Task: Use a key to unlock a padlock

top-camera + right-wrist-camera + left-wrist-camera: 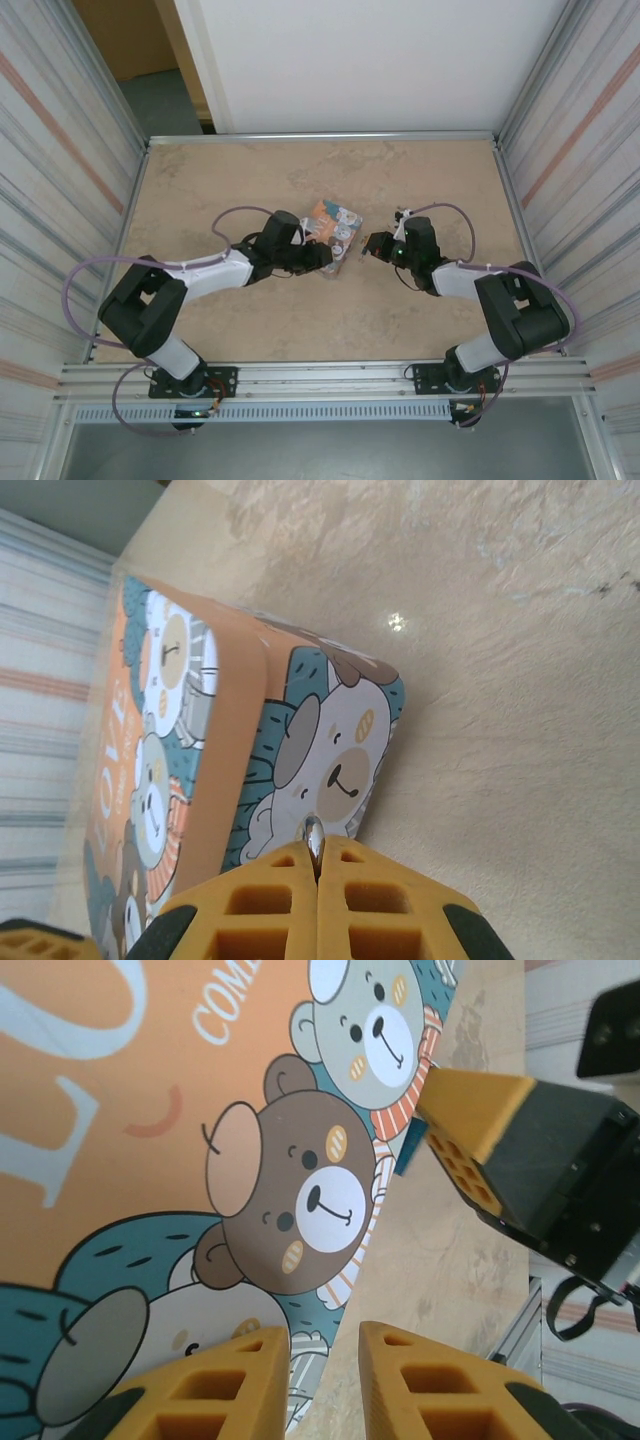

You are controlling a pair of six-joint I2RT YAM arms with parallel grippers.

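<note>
One key (314,833), just its silver tip showing, is pinched in the fully closed right end effector (318,858), beside one orange box (235,730) mid-counter (520,680). The left wrist view adds what seems to be the padlock (408,1150), a blue sliver against the box's edge, half hidden by a right pad (470,1100). The left end effector (322,1350) is slightly apart astride the box's edge; I cannot tell whether it grips.

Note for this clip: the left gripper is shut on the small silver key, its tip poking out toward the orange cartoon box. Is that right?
Wrong arm. It is the right gripper that is shut on the small silver key, its tip poking out toward the orange cartoon box; the right wrist view shows this. The left gripper has a gap between its fingers.
</note>
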